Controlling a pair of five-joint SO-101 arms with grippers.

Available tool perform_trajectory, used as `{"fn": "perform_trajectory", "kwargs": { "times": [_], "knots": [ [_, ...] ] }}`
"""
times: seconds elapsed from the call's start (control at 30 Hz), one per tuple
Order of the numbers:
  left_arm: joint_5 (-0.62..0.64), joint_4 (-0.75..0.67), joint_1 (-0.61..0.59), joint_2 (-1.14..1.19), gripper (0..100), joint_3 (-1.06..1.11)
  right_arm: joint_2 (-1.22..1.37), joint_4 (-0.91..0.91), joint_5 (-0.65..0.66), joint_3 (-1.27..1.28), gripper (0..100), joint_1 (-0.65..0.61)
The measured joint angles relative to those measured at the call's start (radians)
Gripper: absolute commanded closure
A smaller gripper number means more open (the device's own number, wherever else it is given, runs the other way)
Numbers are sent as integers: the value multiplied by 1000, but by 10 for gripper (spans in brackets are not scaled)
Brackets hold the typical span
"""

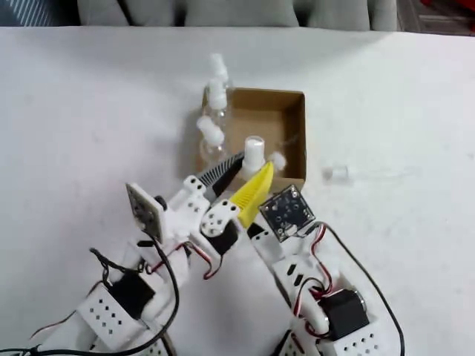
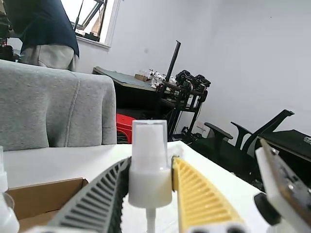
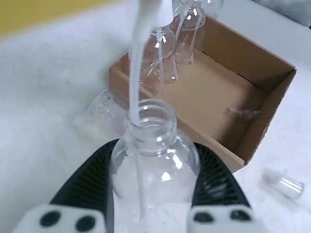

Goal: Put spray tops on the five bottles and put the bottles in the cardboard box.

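Note:
My left gripper (image 2: 150, 171) is shut on a white spray top (image 2: 148, 145), pinched between its grey and yellow fingers. In the high view the spray top (image 1: 254, 147) hangs at the near edge of the cardboard box (image 1: 286, 119). My right gripper (image 3: 156, 151) is shut on a clear uncapped bottle (image 3: 155, 177), held upright directly below. The top's thin tube (image 3: 136, 97) runs down through the bottle's neck. Three bottles with spray tops (image 1: 215, 96) stand along the box's left side.
A spray top with its thin tube lies on the white table right of the box. Both arms crowd the table's near middle. A grey chair back (image 2: 48, 107) stands beyond the far edge.

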Motion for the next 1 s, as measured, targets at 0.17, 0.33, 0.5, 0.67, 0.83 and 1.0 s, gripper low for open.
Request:
{"fn": "perform_trajectory", "kwargs": {
  "times": [0.17, 0.33, 0.5, 0.67, 0.83, 1.0],
  "knots": [
    [0, 0, 0, 0, 740, 9, 0, 0, 0, 0, 982, 0],
    [-2, 0, 2, 0, 728, 18, 0, 0, -2, 0, 982, 0],
    [-2, 0, 0, 0, 728, 18, 0, 0, -2, 0, 982, 0],
    [-2, 0, 0, 0, 728, 18, 0, 0, -2, 0, 982, 5],
    [-2, 0, -31, 0, 728, 18, 0, 0, -2, 0, 982, 3],
    [-2, 5, -66, -71, 728, 18, 2, -18, -2, 0, 982, 29]
  ]
}}
